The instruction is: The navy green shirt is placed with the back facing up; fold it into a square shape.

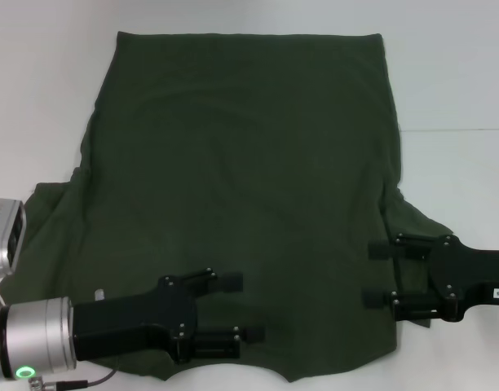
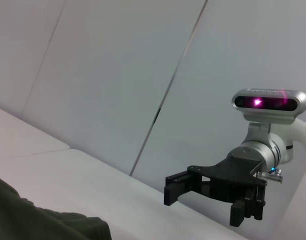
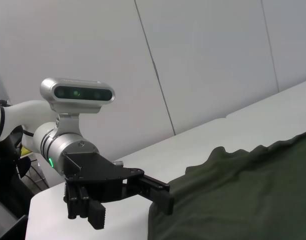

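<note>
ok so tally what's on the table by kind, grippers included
shirt: 1, dark green, spread flat
grippers: 2, left gripper over the near neckline area, right gripper at the shirt's right edge, both with fingers apart
table: 1, white
total: 4

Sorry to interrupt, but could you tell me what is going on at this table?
A two-armed robot is working on a navy green shirt spread flat on the white table. The left pincer is over the shirt's near edge, and the right pincer is at its near right side. Both are open, and no fold is made yet.
</note>
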Controlling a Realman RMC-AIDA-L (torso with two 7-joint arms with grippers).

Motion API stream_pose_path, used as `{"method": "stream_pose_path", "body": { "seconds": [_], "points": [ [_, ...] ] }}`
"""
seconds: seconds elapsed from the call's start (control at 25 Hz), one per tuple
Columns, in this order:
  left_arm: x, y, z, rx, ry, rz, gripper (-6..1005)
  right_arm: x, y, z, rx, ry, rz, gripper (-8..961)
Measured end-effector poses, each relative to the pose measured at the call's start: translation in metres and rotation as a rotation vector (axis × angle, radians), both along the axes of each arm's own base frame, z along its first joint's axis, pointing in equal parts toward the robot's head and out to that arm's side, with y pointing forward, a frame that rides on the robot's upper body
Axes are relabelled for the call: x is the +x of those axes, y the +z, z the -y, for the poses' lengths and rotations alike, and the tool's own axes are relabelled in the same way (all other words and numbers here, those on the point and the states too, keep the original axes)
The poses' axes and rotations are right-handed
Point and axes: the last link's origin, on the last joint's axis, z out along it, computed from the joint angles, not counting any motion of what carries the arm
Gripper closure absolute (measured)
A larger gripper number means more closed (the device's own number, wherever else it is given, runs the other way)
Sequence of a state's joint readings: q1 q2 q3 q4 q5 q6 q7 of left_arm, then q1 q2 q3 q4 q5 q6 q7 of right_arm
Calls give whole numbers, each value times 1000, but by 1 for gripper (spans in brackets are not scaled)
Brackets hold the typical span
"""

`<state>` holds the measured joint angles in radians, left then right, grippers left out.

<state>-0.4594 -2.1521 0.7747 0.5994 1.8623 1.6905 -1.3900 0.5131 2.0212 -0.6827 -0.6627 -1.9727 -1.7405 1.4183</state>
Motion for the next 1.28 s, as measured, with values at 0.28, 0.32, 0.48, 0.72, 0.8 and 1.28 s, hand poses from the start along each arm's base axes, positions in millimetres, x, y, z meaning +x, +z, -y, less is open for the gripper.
{"method": "stream_pose_path", "body": {
  "seconds": [0.28,0.32,0.48,0.72,0.8,1.28],
  "points": [
    [-1,-1,1,-6,5,0,65,-1,-2,1,-4,-1,-5,59],
    [-1,-1,1,-6,5,0,65,-1,-3,1,-4,-1,-6,59],
    [-2,0,-1,-10,34,6,65,-2,-4,1,-4,-2,-12,60],
    [-11,12,-16,56,186,43,65,-7,-10,2,-10,-10,-39,60],
    [-16,16,-21,91,223,49,65,-8,-12,2,-13,-17,-44,60],
    [-56,43,-65,295,564,-18,65,-28,-30,-9,-48,-41,-87,61]
  ]
}}
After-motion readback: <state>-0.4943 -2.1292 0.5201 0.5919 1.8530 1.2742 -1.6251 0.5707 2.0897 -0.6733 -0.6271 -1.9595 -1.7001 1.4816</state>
